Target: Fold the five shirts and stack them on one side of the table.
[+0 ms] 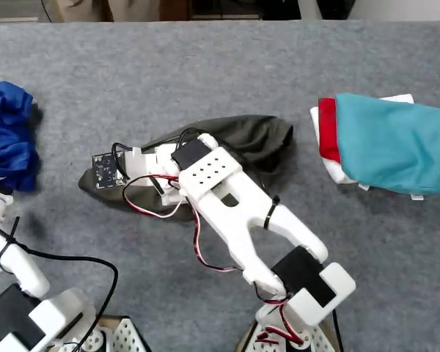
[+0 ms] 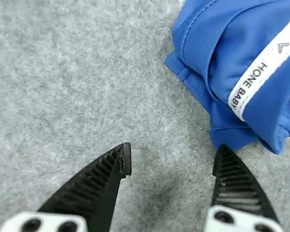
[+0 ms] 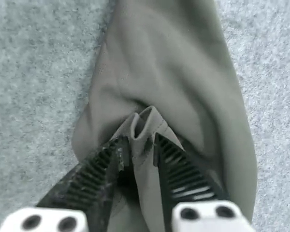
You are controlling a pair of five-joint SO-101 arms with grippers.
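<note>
Light is bright, even and diffuse, from above. Grey table (image 1: 205, 73) uniformly lit near to far. Shadows soft and short: thin dark rim right of the blue shirt (image 1: 11, 136), another along the olive shirt (image 1: 260, 139), faint smudge under the left gripper (image 2: 174, 159).

The far strip of the table (image 1: 205, 59) lies bare from edge to edge. So does the gap between the olive shirt (image 1: 260, 139) and the stack (image 1: 389, 143) at the right edge. The right arm (image 1: 235, 209) slants across the middle (its cables (image 1: 150, 213) loop out beside it) and blocks the near centre. The blue shirt (image 1: 7, 136) crowds the left edge, with bare table between it and the olive shirt.
</note>
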